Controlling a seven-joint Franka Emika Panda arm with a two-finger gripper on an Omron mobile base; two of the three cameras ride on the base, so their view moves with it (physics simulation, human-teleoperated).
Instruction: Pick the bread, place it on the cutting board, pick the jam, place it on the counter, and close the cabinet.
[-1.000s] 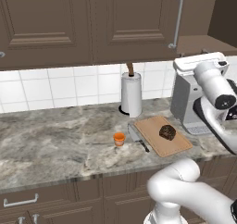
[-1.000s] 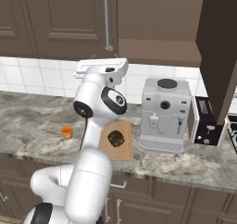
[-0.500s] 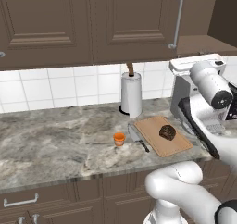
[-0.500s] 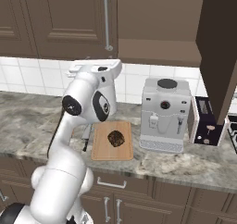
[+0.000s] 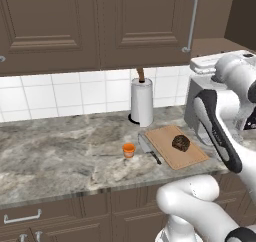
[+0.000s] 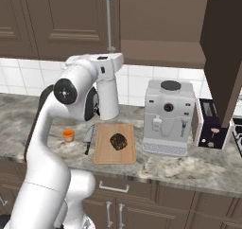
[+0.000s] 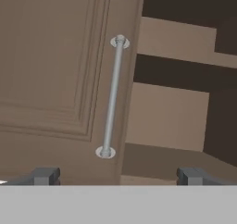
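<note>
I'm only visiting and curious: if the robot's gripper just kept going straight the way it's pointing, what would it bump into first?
Probably the cabinet, near the edge of its shut door by the silver bar handle. The open gripper points about there, with the open shelves just beside it. Depth is hard to judge.

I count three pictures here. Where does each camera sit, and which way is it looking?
Left base view: behind the arm on its left, looking down over the counter, jam and bread; the white arm rises at lower right.
Right base view: behind on its right, same scene; the arm rises at lower left.
Hand view: on the hand, facing the cabinet handle; the gripper tips show at the bottom.
Both base views share the cutting board and the bread.
</note>
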